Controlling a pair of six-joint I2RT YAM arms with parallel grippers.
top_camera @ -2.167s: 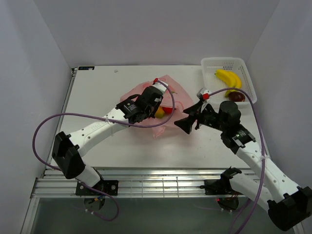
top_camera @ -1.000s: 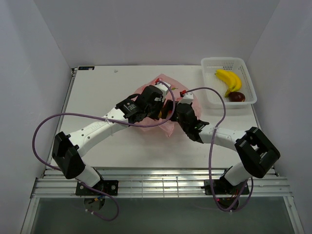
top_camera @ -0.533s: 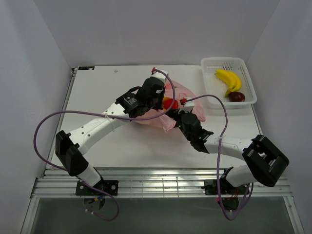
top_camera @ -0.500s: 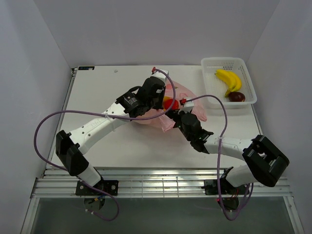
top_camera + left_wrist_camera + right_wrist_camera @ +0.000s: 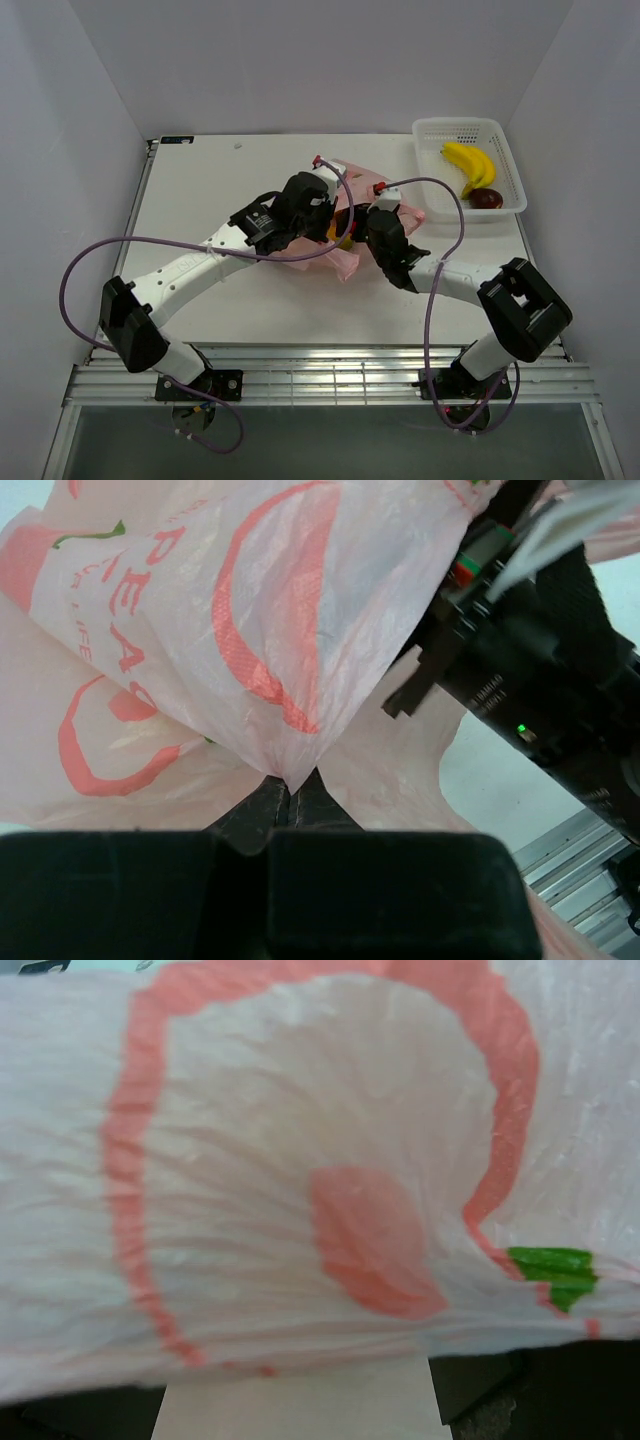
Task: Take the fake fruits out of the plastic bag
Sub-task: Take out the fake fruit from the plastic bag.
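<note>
Lying crumpled at the middle of the table (image 5: 200, 190), plastic bag (image 5: 346, 263), one fold pinched between the pressed-together fingers of the left gripper (image 5: 288, 792), arm stretched diagonally from the near left. Pressing in from the right, right gripper (image 5: 365, 225), forearm low, elbow bent; spread wide.

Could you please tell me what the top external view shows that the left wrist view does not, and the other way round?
Only the top external view shows the white basket holding bananas and a dark fruit at the far right. Only the left wrist view shows the left end effector pinched shut on a fold of the plastic bag. Both show the pink bag and the right arm close beside it.
</note>
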